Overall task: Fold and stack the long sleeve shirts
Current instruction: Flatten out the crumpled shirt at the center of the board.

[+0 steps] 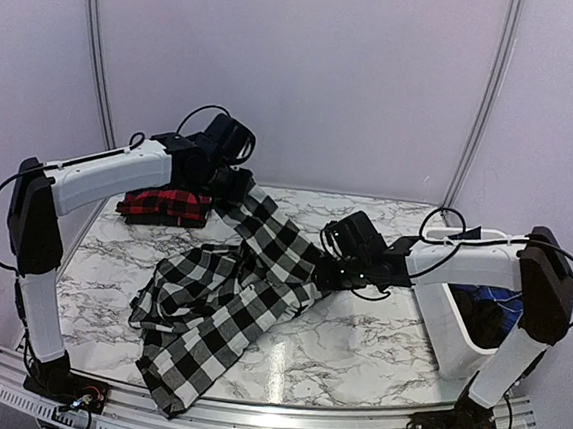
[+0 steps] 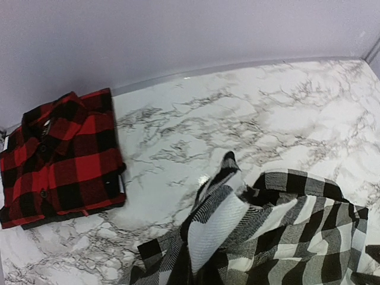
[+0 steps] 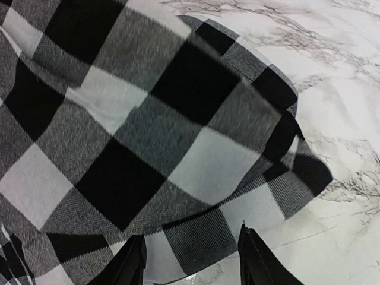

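Observation:
The black-and-white check shirt lies crumpled across the middle of the marble table, one end hanging over the near edge. My left gripper holds a far corner of it raised off the table. In the left wrist view the cloth bunches up toward the camera and hides the fingers. My right gripper is open at the shirt's right edge. Its fingers stand partly apart over the check cloth. The red-and-black shirt lies folded at the back left and also shows in the left wrist view.
A white bin with blue fabric inside stands at the right edge, beside the right arm. Panel walls close in the back and sides. Bare marble shows in front of the right gripper.

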Robot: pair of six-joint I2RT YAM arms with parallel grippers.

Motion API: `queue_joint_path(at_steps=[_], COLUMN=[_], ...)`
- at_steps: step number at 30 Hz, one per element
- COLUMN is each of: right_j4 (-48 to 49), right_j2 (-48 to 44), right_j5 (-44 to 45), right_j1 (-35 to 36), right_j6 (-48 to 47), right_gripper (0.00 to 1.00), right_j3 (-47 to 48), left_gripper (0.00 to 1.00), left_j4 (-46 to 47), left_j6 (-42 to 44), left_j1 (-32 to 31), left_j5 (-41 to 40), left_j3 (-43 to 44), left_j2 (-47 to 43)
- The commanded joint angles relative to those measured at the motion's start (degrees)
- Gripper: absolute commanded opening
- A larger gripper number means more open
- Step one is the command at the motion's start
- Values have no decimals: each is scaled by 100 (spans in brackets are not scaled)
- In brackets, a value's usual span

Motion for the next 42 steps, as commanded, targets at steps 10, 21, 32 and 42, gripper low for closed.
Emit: queue_joint_path(at_steps=[10, 21, 32, 42], right_j4=[-174, -848, -1331, -936], right_j2=[1117, -849, -2265, -1378], right_j5=[395, 1667, 1775, 1076], right_j1=[567, -57, -600, -263], right_j6=[-354, 103, 90, 20], right_gripper=[51, 53, 56, 56], right_j3=[1906, 907, 304, 340], left_gripper=[0, 0, 16, 61], left_j4=[28, 484, 921, 742], left_j6=[-444, -273, -360, -313], left_j1=[416, -647, -1864, -1722], left_j5=[905, 3395, 4638, 3234], left_j3=[-115, -258, -303, -546], left_j2=[-293, -665, -194, -690])
